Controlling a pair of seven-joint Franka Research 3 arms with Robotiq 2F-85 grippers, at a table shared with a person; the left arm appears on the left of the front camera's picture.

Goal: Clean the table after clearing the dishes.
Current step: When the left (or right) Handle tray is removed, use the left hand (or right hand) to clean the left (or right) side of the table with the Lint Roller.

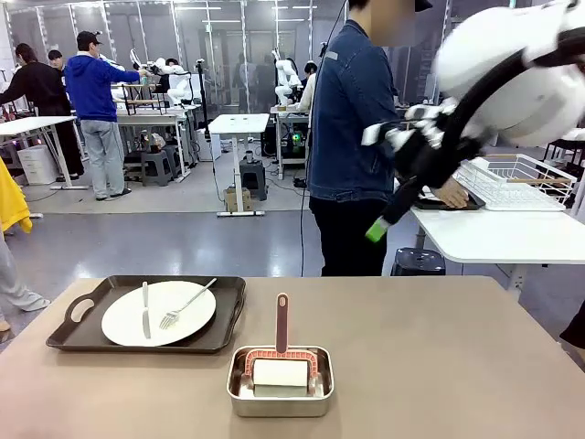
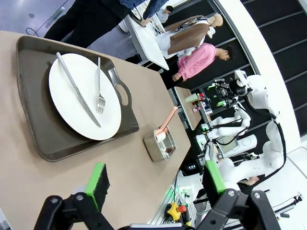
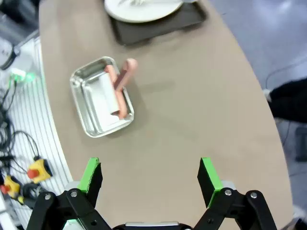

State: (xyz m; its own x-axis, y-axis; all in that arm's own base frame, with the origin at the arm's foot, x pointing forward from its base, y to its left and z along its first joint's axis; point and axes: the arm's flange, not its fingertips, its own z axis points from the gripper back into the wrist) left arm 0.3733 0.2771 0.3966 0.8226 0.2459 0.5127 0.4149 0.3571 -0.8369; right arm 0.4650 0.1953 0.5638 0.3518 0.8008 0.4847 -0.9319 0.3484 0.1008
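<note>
Table (image 1: 439, 366): beige top. It carries one tray set and one pan.

Dishes: a dark handled tray (image 1: 64, 340) sits at the table's left end, close to the far edge. A round white plate (image 1: 123, 325) lies flat inside it. A silver knife (image 1: 145, 311) lies on the plate. A fork (image 1: 186, 306) lies beside the knife on its right, angled, with its handle reaching past the plate rim.

Steel pan (image 1: 236, 389): about midway along the table, toward the robot-side edge, just right of the tray and apart from it. Inside it is a scrubber (image 1: 281, 370) with a white block head. Its salmon-red handle rises tilted out of the pan.

Left gripper (image 2: 156, 179): jaws spread wide with nothing between the green pads. It hangs above the table short of the tray, touching nothing.

Right gripper (image 3: 149, 175): jaws also spread wide and empty, high above bare tabletop, with the pan ahead of it. In the front view the right arm (image 1: 521, 73) is raised at the upper right, clear of the table.

Person (image 1: 352, 119): stands beyond the far edge, turned toward a smaller white table (image 1: 494, 233). One hand (image 1: 452, 192) rests at a second dark tray (image 1: 439, 205) there, beside a white wire dish rack (image 1: 512, 183). Whether that tray holds a plate cannot be told.
</note>
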